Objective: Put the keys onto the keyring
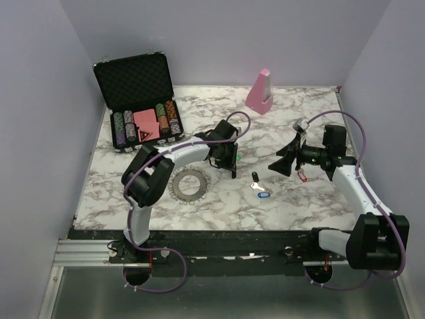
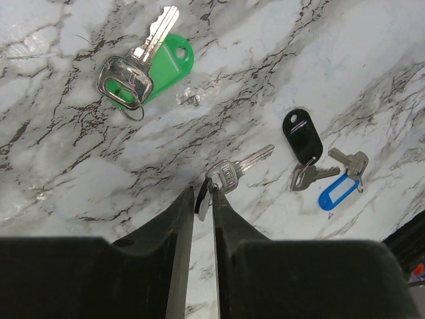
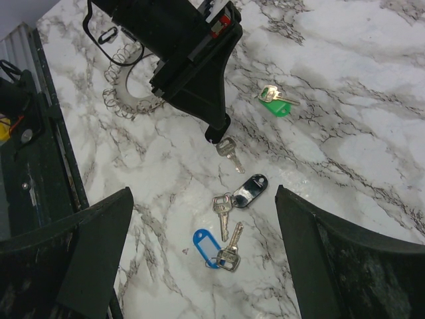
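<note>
Left gripper [image 2: 203, 191] has its fingertips at the black tag of a key [image 2: 234, 170], lying well apart from the keyring [image 1: 188, 184]; right gripper [image 3: 204, 193] hangs wide open and empty, farther from the keyring. A thin hold there could slip, dropping the key short of the keyring

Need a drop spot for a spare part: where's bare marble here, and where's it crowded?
Free: the far strip between the chip case and pink block; the near-right patch between the blue-tagged key and the right arm's base. Crowded: the centre, where the left hand, keyring and other keys sit close together.
</note>
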Robot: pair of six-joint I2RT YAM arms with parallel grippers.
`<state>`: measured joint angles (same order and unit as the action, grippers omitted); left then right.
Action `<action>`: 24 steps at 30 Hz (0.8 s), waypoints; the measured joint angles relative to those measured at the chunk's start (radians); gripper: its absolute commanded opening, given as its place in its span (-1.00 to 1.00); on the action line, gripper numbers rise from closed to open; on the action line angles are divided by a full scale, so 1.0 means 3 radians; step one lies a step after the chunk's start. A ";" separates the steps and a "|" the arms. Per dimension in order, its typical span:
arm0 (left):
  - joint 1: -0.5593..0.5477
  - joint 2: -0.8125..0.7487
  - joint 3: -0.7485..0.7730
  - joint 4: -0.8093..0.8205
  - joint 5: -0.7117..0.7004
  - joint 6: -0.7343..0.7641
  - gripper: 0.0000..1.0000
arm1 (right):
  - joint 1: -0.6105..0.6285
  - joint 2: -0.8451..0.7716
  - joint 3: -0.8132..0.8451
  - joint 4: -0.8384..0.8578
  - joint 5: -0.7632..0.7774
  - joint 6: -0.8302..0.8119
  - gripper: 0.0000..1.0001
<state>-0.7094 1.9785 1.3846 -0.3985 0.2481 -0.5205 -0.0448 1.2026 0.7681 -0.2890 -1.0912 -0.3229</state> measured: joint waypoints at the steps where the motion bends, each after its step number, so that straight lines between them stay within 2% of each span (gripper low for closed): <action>1: 0.0000 0.0004 0.0000 0.0000 0.0001 0.0000 -0.47 | 0.0000 0.0000 0.0000 -0.0001 -0.0001 0.0000 0.92; 6: 0.0000 0.0017 0.0000 -0.0001 0.0022 0.0000 -0.51 | 0.0000 0.0000 0.0000 -0.0003 -0.0006 0.0000 0.92; 9: 0.0000 0.0018 0.0000 0.0000 0.0047 0.0000 -1.00 | 0.0000 0.0000 0.0000 -0.0003 -0.0006 0.0000 0.92; 17: 0.0000 -0.0102 -0.0099 0.0072 0.0141 0.0027 -1.00 | 0.0000 0.0000 0.0000 -0.0009 -0.0048 -0.0013 0.92; 24: -0.0001 -0.0952 -0.0727 0.0478 0.0423 0.0177 -1.00 | 0.0001 0.0000 0.0003 -0.0254 -0.0291 -0.0394 0.86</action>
<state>-0.7097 1.6928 1.1664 -0.2550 0.3752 -0.4675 -0.0444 1.2026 0.7689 -0.3653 -1.1786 -0.4412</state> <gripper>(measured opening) 0.013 0.944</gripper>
